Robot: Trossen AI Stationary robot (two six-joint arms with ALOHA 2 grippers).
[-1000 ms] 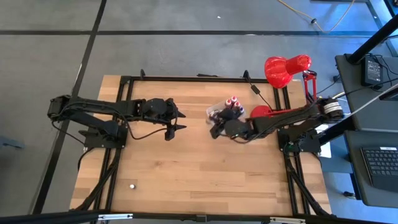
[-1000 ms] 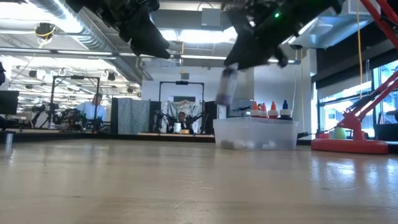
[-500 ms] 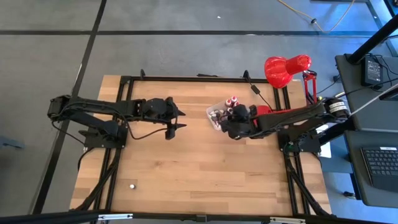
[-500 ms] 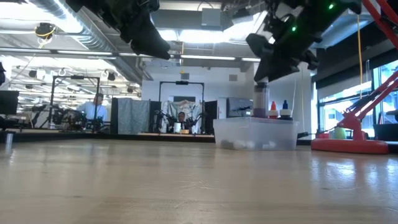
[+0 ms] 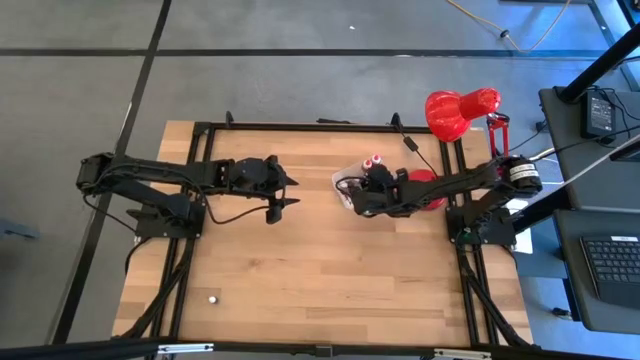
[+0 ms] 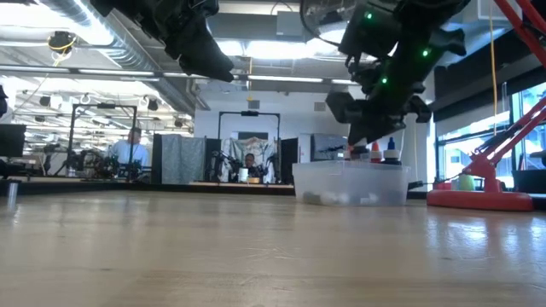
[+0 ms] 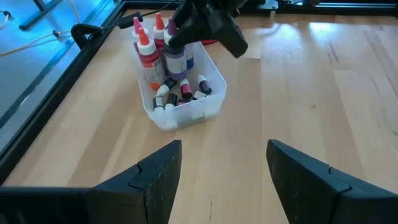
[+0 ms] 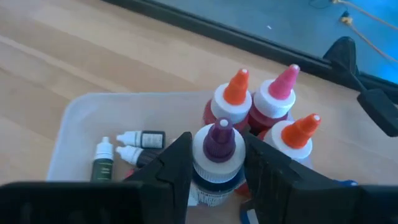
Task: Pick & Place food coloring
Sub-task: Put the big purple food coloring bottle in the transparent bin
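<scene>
My right gripper [image 5: 366,192] is over the clear plastic tub [image 5: 343,181] in the table's far half, just right of the middle, and is shut on a purple-capped squeeze bottle [image 8: 217,154]. Three squeeze bottles with orange and pink caps [image 8: 281,99] stand in the tub next to it. Several tiny food coloring bottles [image 7: 181,94] lie on the tub's floor. My left gripper [image 5: 292,192] is open and empty above the table's middle left; the tub shows beyond its fingers [image 7: 224,168]. My right gripper pinches the purple-capped bottle's body just below the cap [image 8: 200,175] between its two fingers [image 8: 171,167]. The fingers slant down from the table's right side. The bottle is upright, its lower part [image 7: 178,65] inside the tub; I cannot tell whether it stands on the floor.
A red desk lamp [image 5: 460,108] stands at the far right corner, its base [image 6: 482,199] just right of the tub. A small white thing [image 5: 212,298] lies near the front left corner. Bare wood [image 5: 330,270] spreads across the table's middle and near side.
My right gripper has moved the purple-capped bottle a little to the right over the tub. It has turned the bottle from tilted to upright. It has then gone down, so the bottle's lower part now sits among the other bottles in the tub.
</scene>
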